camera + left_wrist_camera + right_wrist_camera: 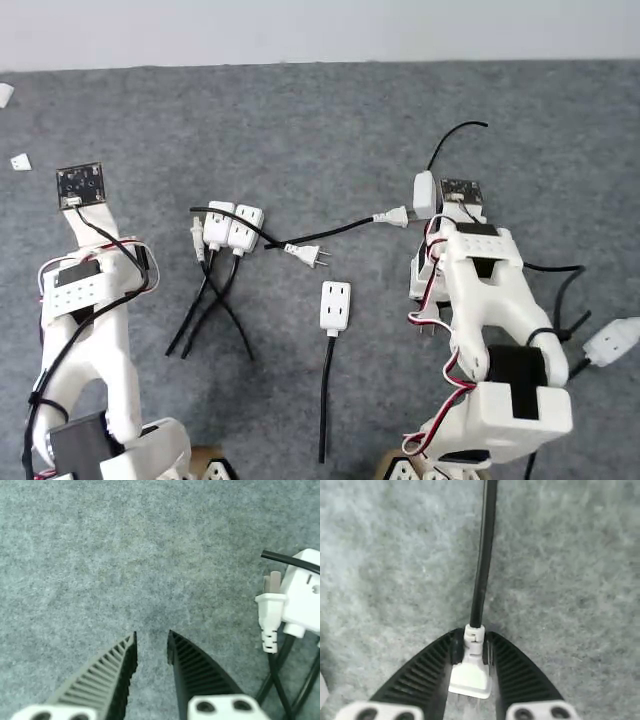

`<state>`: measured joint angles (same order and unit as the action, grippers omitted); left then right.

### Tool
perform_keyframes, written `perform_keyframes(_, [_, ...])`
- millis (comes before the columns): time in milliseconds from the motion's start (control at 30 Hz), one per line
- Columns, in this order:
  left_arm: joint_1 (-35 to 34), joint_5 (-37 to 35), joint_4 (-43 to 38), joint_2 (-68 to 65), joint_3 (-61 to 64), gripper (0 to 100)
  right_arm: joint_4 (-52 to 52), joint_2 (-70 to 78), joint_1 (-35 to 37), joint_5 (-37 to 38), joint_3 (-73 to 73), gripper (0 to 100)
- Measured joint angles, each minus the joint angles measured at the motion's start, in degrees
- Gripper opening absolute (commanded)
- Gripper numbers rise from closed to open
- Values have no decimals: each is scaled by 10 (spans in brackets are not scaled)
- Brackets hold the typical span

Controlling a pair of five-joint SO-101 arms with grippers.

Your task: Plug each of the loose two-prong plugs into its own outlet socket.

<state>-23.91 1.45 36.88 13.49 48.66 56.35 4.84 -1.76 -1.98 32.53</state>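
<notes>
Now | left jaws narrowly parted above carpet (125,555) | right jaws pinching white plug (470,672)

A lone socket (335,305) lies mid-table, its black cord trailing to 6 o'clock. A loose plug (310,256) lies at its 11 o'clock, a second plug (392,216) at 1 o'clock, and paired outlets (219,226) with a side plug (197,238) at 10 o'clock. The right gripper (471,634) pinches a gripped plug (469,672).
</notes>
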Motion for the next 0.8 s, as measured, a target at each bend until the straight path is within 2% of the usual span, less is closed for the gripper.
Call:
perform_keyframes(167, [0,0,0,0,0,98,0,0,0,0,-1,112])
perform_keyframes(567, [0,0,0,0,0,98,0,0,-1,17,-22,110])
perform_keyframes(700, [0,0,0,0,0,98,0,0,-1,18,-23,54])
perform_keyframes(800, [0,0,0,0,0,98,0,11,-1,18,-23,67])
